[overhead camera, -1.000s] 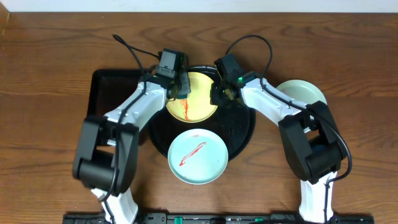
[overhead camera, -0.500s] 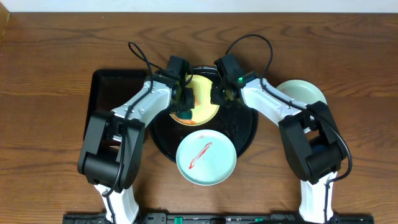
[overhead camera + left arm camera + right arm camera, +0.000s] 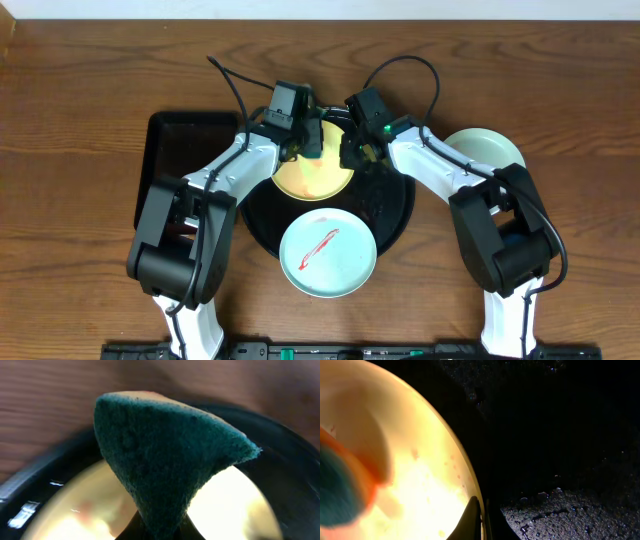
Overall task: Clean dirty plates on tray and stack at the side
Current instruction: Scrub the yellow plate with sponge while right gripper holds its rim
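Overhead, left gripper (image 3: 309, 140) pinching sponge (image 3: 165, 455) partly hides yellow plate (image 3: 318, 178); right gripper (image 3: 353, 153) unclear.

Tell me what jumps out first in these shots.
Both arms meet over the yellow plate at the far side of the round black tray: the left pincer holds a dark green sponge over it while the right pincer pinches its rim. Nearer, a pale blue plate with a red streak overhangs the tray's front edge.
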`<state>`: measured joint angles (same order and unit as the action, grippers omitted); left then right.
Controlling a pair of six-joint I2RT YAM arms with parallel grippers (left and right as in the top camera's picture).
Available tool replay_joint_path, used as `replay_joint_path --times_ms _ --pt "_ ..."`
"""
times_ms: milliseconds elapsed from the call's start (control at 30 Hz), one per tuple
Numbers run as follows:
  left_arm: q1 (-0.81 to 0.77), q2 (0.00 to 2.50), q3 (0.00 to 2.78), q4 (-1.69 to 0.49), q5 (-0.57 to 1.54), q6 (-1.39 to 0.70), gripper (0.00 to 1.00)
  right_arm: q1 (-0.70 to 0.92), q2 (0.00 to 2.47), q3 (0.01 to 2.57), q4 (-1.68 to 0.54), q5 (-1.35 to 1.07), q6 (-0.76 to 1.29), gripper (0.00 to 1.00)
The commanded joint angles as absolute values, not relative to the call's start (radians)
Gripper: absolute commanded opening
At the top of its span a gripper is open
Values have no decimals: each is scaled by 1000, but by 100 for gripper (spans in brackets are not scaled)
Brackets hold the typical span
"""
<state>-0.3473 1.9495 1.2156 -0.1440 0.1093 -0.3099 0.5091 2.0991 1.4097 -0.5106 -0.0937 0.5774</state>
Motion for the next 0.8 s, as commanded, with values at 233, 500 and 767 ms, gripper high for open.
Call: replay_joint_path --times_ms 233,500,767 --pt "-346 1988 1212 -115 -221 -285 7 515 2146 1359 -527 49 579 1" --pt "-360 2017 1212 -196 49 -281 7 515 2146 1359 -527 56 579 1" --pt "-360 1996 1213 -208 344 -255 7 515 2146 1357 -525 57 579 1"
